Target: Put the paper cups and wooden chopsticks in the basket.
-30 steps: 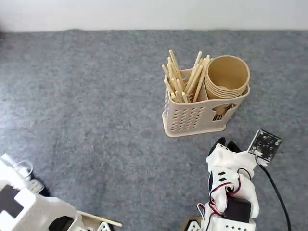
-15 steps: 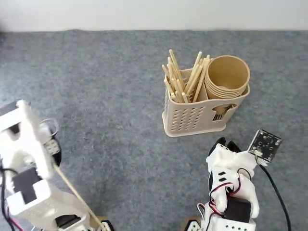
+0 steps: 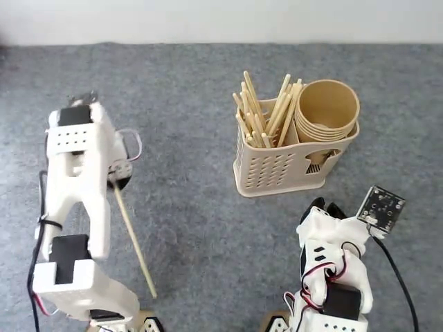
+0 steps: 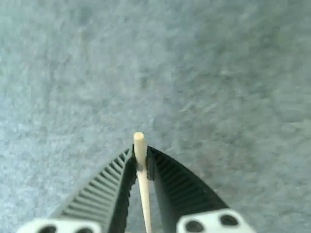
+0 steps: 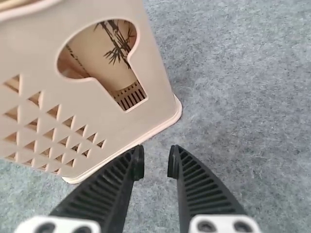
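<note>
A beige perforated basket [image 3: 277,173] stands right of the table's middle, holding a bundle of wooden chopsticks [image 3: 266,114] and a stack of paper cups [image 3: 327,107]. My left gripper [image 3: 116,181] hovers over the left side of the carpet, shut on one end of a single wooden chopstick [image 3: 135,242] that slants toward the front edge. The left wrist view shows that chopstick [image 4: 140,145] pinched between the fingers of the left gripper [image 4: 140,162]. My right gripper [image 3: 325,205] hovers just in front of the basket [image 5: 73,97], its fingers [image 5: 133,165] drawn close together and holding nothing.
Grey carpet covers the table, with a pale wall along the back edge. Bare carpet lies between the left arm and the basket. A small circuit board [image 3: 381,207] sticks out beside the right arm.
My left arm has swung up from the front left corner to the left-middle of the table, carrying the chopstick. The right arm and the basket have not moved.
</note>
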Robot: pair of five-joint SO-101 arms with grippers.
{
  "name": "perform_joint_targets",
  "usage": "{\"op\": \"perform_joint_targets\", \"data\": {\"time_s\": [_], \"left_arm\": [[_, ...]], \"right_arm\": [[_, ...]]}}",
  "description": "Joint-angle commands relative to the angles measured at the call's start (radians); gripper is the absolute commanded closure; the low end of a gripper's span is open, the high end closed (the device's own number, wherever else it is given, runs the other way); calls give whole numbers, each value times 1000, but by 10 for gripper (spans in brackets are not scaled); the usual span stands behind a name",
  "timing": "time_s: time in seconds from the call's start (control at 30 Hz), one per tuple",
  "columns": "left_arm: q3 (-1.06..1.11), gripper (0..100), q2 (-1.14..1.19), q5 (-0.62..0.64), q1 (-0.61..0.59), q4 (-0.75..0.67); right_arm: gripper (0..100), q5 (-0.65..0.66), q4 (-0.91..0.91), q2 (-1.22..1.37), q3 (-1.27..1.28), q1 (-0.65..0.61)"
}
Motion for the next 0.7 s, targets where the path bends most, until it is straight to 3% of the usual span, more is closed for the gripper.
{"op": "perform_joint_targets", "data": {"time_s": [0.0, 0.4, 0.67], "left_arm": [[-142, 988, -20, 14, 57, 15], [-562, 988, -20, 14, 86, 61], [-843, 988, -21, 15, 221, 60]], "right_arm": [[898, -3, -5, -13, -5, -7], [898, -3, -5, -13, -5, -7], [898, -3, -5, -13, -5, -7]]}}
